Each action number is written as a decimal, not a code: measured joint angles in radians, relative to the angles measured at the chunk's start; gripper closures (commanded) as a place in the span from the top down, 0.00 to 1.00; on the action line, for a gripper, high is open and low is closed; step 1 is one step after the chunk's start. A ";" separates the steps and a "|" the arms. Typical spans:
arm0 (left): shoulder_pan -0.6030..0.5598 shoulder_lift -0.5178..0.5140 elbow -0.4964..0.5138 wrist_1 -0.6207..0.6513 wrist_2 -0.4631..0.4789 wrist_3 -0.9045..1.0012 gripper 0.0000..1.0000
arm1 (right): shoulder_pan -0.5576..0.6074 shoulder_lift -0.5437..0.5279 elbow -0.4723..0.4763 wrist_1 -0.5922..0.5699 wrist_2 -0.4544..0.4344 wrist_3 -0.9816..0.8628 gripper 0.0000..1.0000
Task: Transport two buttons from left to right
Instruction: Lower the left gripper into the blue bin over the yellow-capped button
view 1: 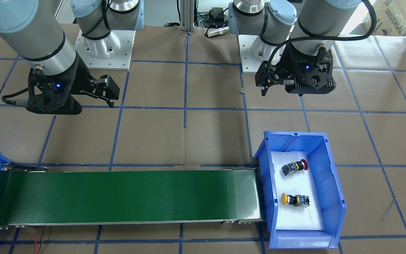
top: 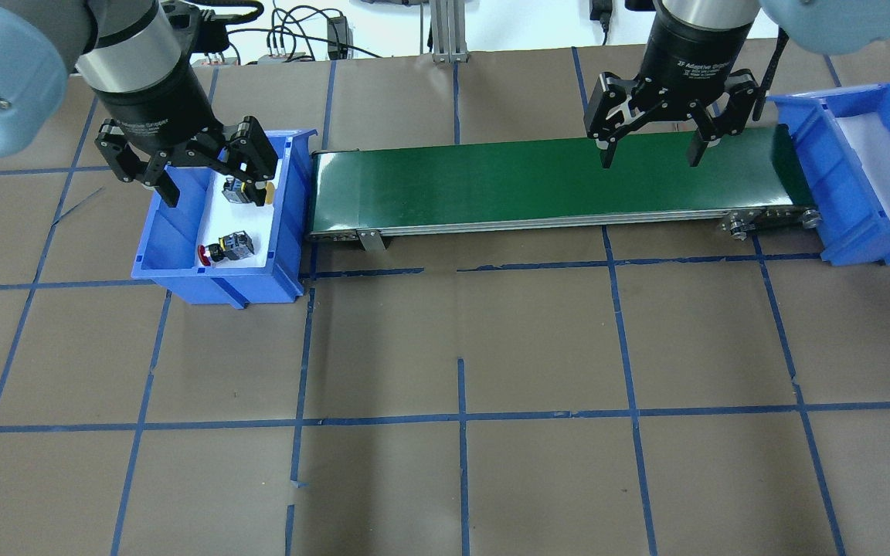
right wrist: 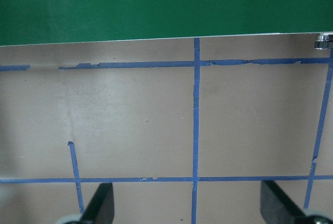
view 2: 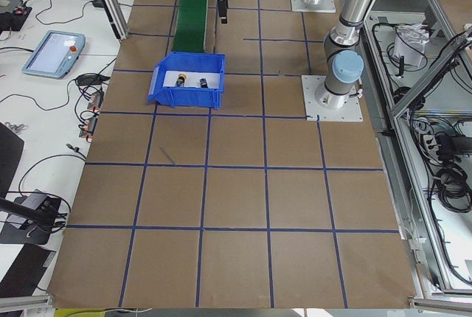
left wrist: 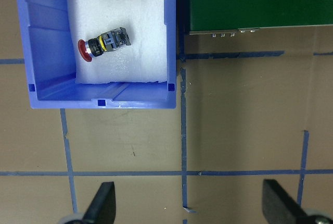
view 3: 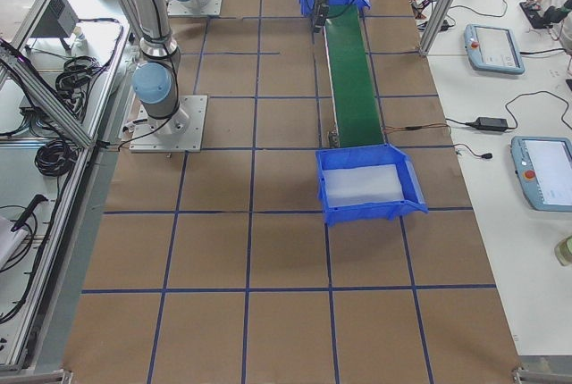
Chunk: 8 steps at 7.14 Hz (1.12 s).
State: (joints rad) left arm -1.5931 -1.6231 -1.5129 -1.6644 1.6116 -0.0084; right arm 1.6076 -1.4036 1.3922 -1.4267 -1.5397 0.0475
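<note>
1. Far on the robot's left, behind the arm bases, a tan cardboard box [view 1: 395, 16] carries black print. I can read "UNIVERSAL" and no more.
2. The left claw [top: 215, 191] hangs in the air with its black fingers spread wide, gripping nothing. The white lettering on its collar is too small for me to read.
3. Below it in the overhead view sits a blue moulded-plastic bin [top: 213, 279], lined with a flat white foam sheet [view 1: 303, 217].
4. Both buttons lie on their sides on that foam, apart from each other. The red mushroom-capped button [top: 225, 249] is nearer the robot. The yellow-capped button [top: 244, 190] is farther off, partly hidden behind a claw finger in the overhead view. Each has a round glossy cap on a blocky black-grey body.
5. A long, matte green conveyor belt [top: 538, 181] with a metal side rail starts just beside the bin and runs to the right.
6. The right claw [top: 651, 157] hangs on the robot's side of the belt's right part, fingers spread, empty. I read its collar lettering as "2F Adaptive Gripper".
7. At the belt's right end stands a second blue plastic bin [top: 854, 224], also lined with white foam.
8. The bench [top: 460, 340] is covered in brown paper, gridded with blue tape that is ragged in places.
</note>
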 measured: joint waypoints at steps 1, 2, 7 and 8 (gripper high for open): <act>0.000 -0.001 -0.002 0.001 0.001 0.000 1.00 | 0.000 0.000 -0.001 0.000 0.000 0.000 1.00; -0.001 -0.002 -0.002 0.004 0.001 0.001 1.00 | 0.000 0.000 -0.001 0.000 0.002 0.000 1.00; -0.003 -0.030 0.010 0.047 -0.002 0.010 1.00 | 0.001 0.000 -0.001 -0.002 0.001 0.000 1.00; -0.004 -0.031 0.005 0.070 -0.010 0.010 1.00 | 0.002 0.000 -0.001 -0.002 0.003 0.000 1.00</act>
State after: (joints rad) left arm -1.5973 -1.6542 -1.5082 -1.5946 1.6014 0.0012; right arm 1.6091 -1.4036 1.3913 -1.4290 -1.5369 0.0475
